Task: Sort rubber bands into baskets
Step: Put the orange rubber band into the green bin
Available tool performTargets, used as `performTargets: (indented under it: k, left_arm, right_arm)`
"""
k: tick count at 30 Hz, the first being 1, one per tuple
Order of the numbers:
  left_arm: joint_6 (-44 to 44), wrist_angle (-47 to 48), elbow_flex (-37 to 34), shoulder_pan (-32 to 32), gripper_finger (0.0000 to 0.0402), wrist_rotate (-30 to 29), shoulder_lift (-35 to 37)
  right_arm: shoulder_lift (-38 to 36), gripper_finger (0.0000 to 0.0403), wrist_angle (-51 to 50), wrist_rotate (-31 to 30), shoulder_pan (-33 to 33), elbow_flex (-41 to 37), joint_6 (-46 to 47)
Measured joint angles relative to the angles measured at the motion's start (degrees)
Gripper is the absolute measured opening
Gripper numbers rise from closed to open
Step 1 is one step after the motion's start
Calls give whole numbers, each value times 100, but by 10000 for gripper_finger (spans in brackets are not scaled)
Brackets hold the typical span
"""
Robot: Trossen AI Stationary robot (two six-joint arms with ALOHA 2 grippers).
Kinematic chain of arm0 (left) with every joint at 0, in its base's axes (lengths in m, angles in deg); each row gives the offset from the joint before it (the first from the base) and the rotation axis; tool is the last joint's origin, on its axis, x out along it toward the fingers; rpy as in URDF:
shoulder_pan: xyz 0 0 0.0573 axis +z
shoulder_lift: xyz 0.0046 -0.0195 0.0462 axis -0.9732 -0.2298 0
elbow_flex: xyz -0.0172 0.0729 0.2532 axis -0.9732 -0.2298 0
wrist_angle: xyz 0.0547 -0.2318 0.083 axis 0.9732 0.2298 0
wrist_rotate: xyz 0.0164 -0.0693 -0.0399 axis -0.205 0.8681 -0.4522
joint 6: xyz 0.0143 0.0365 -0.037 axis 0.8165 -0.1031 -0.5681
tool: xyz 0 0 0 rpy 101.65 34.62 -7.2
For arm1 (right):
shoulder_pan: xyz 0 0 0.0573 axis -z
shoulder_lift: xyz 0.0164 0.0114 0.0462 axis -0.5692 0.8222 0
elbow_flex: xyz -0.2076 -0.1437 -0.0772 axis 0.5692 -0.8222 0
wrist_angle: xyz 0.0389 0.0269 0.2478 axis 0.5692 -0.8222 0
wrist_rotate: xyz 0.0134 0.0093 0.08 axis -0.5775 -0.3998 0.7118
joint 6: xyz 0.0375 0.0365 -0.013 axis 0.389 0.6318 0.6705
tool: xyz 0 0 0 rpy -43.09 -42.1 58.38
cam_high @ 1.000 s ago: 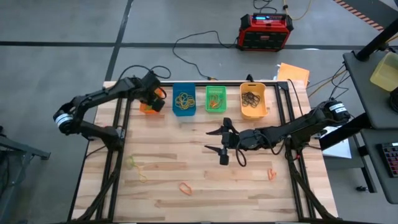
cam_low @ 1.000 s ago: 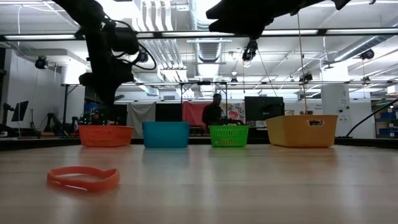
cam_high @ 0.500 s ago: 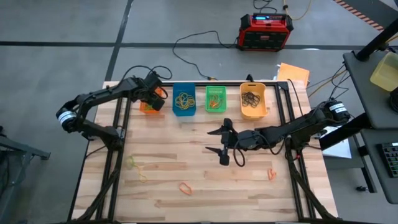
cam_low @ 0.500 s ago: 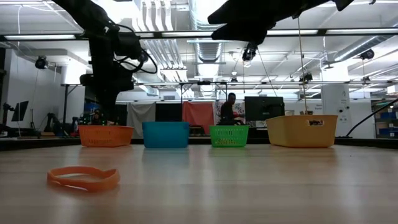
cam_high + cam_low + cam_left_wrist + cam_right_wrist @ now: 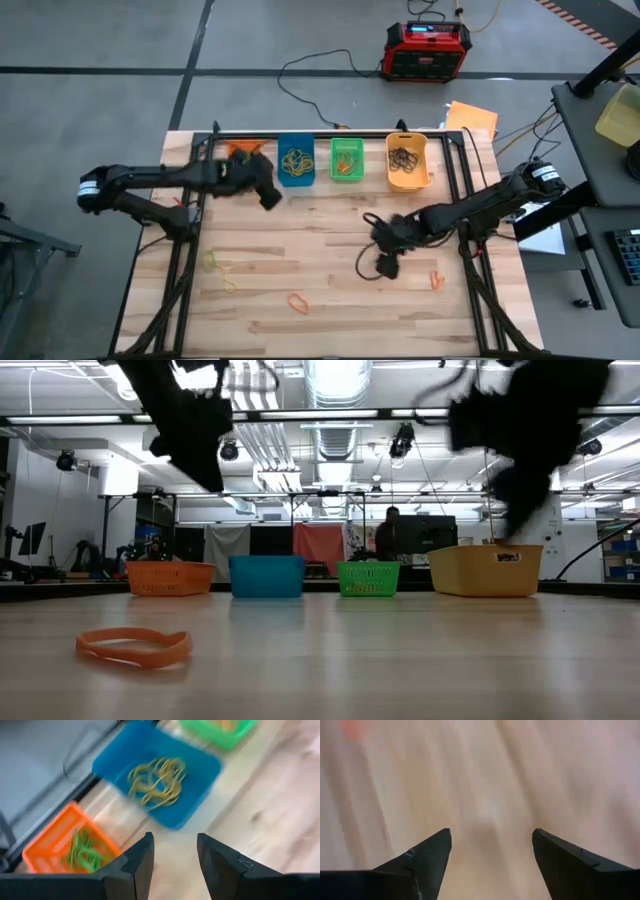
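Four baskets stand in a row along the far edge: orange (image 5: 240,152), blue (image 5: 296,164), green (image 5: 347,160) and yellow-orange (image 5: 407,164). Each has rubber bands in it. Loose bands lie flat on the wood: a green-yellow one (image 5: 219,266), an orange one (image 5: 298,300) near the front edge, and another orange one (image 5: 437,280). My left gripper (image 5: 270,197) hovers open and empty just in front of the blue basket (image 5: 160,775). My right gripper (image 5: 386,265) hangs open over bare wood at the table's middle, its fingers (image 5: 427,852) wide apart.
A red-and-black box (image 5: 428,48) with cables sits on the floor beyond the table. Dark frame rails (image 5: 190,210) run along both table sides. In the low view a person (image 5: 385,540) stands far behind the baskets, and the orange band (image 5: 135,645) lies close to the camera.
My left gripper has swung from over the orange basket toward the table's right and near side, and is now in front of the blue basket. My right gripper has tipped from level to pointing down and has sunk toward the near edge. The bands and baskets lie as before.
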Motion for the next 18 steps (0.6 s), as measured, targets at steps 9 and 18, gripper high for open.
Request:
performTargets:
  k: [9,18]
  left_arm:
    - [-774,-77,0,-1851,135,-1247,72]
    - [-1064,-71,-2,-2283,135,-1292,72]
  right_arm:
    - [0,240,-3105,756,-1160,4,2716]
    - [-1,253,-2963,892,-2097,-35,4116]
